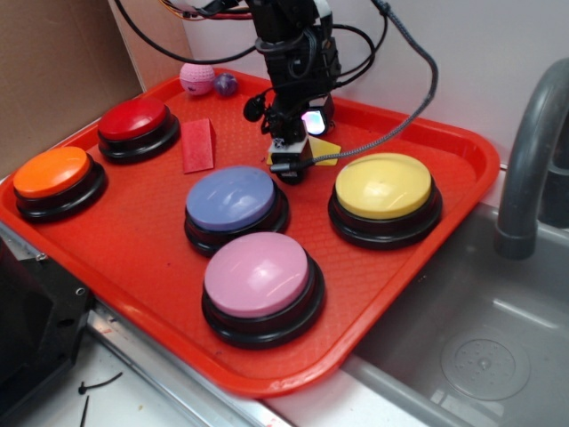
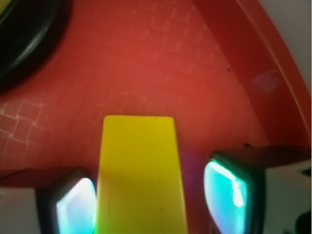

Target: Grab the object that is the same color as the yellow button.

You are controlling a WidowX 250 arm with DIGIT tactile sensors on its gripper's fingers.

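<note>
Now the open gripper straddles the yellow wedge; its pad at three o'clock stands apart, so closing may nudge the wedge sideways.

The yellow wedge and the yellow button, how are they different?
The yellow wedge is a small, flat-sided slab; the yellow button is a large round dome. The wedge is plain all over; the button sits on a black base. The wedge lies between the end effector pads; the button stands free. Both are yellow.

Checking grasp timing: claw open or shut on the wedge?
Open. In the wrist view the claw straddles the yellow wedge, with a gap at the right pad.
</note>
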